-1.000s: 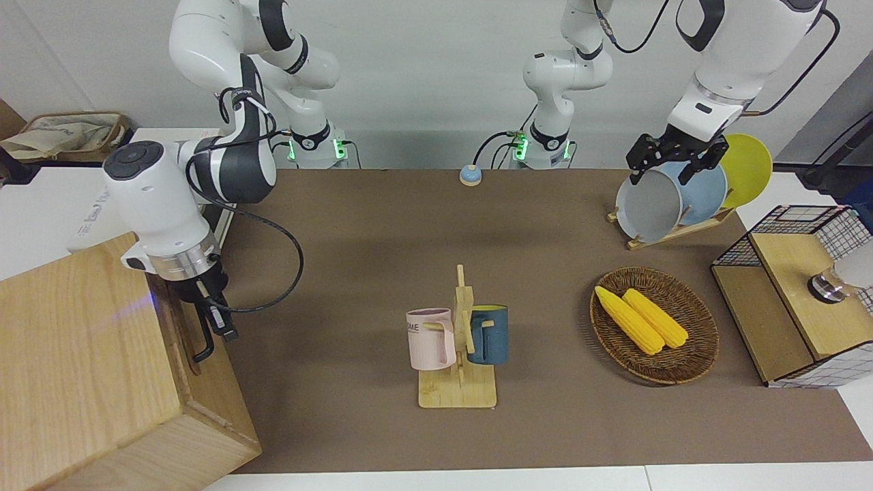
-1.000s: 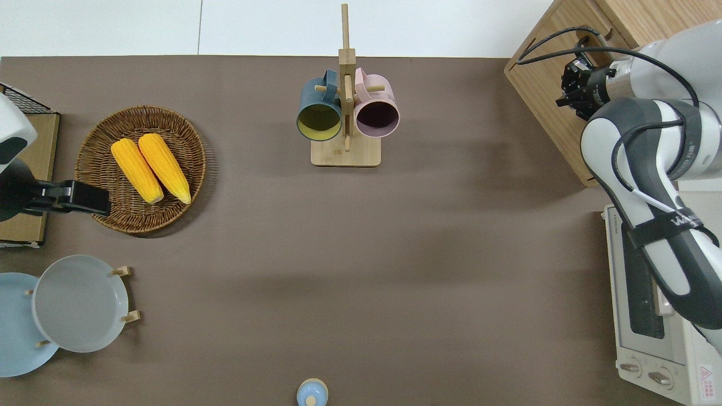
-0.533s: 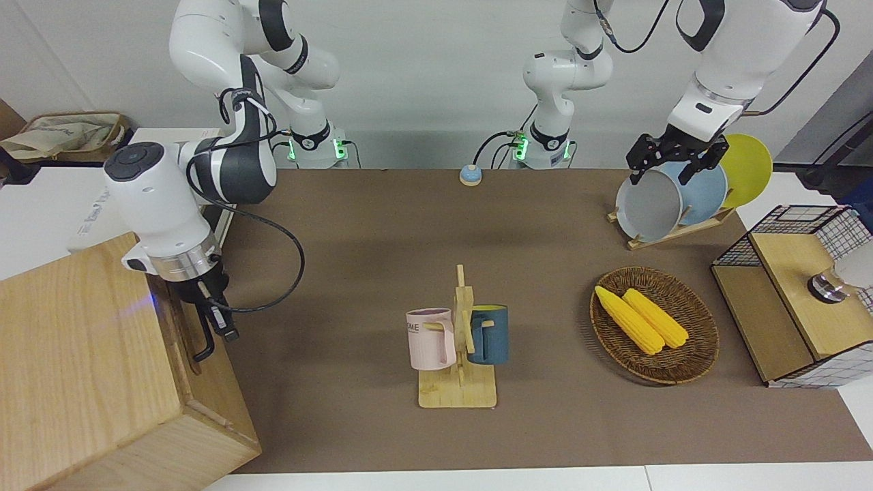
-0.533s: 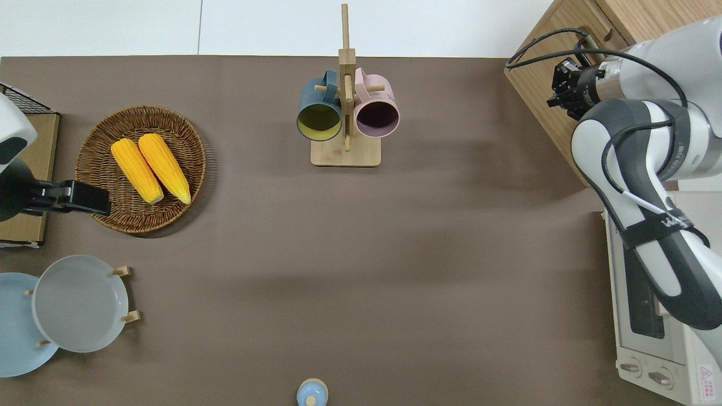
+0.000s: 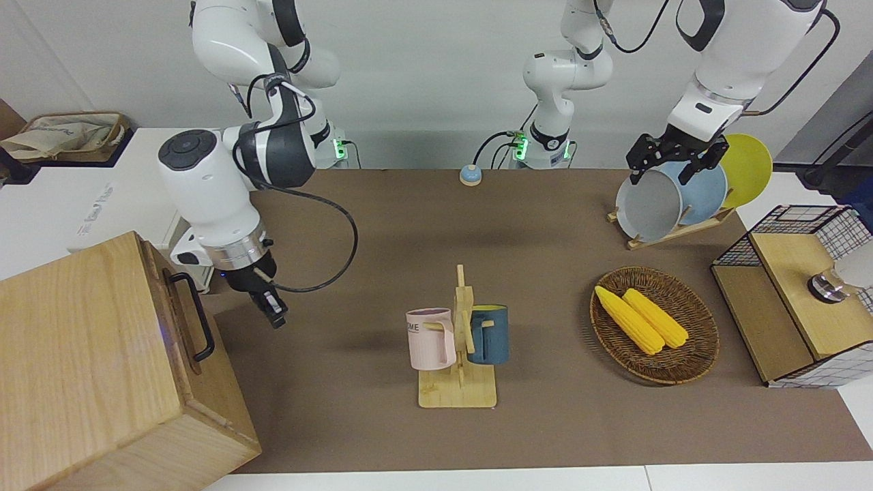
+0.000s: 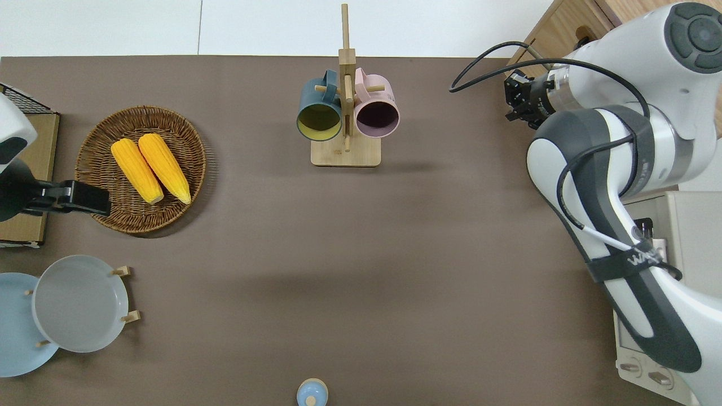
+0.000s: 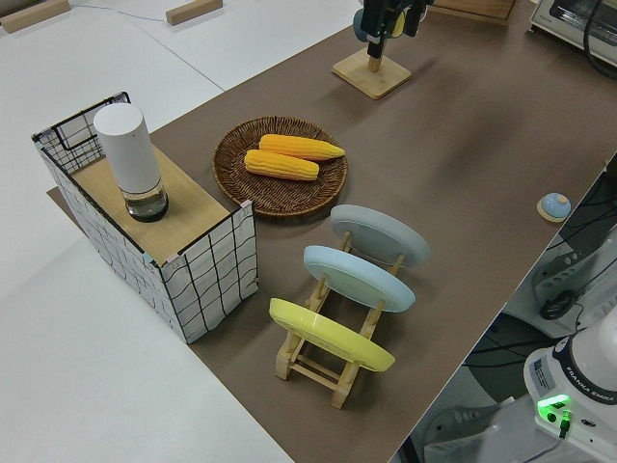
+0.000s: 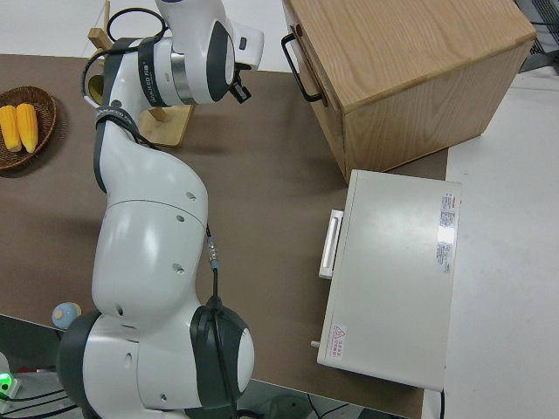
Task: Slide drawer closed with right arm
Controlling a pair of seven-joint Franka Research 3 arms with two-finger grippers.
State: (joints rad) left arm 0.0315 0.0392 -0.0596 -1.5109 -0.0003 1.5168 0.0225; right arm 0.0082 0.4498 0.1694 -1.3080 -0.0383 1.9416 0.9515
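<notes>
Pale-wood drawer (image 5: 179, 320) shut flush; front faces table centre; right pincer (image 5: 271, 314) clear.

Front camera faces the robots across the brown-covered table (image 5: 545, 225); overhead looks straight down. Both share the wooden mug stand (image 5: 460, 382) (image 6: 345, 155). Left side view looks diagonally along the table; right side view seems mounted just above its arm.

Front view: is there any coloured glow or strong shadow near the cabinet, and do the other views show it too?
Front view: a faint blue-violet glow lies on the cabinet top near the drawer handle; soft shadow falls under the right arm. Right side view: no such glow, even light. Overhead view: only soft shadows on the table.
</notes>
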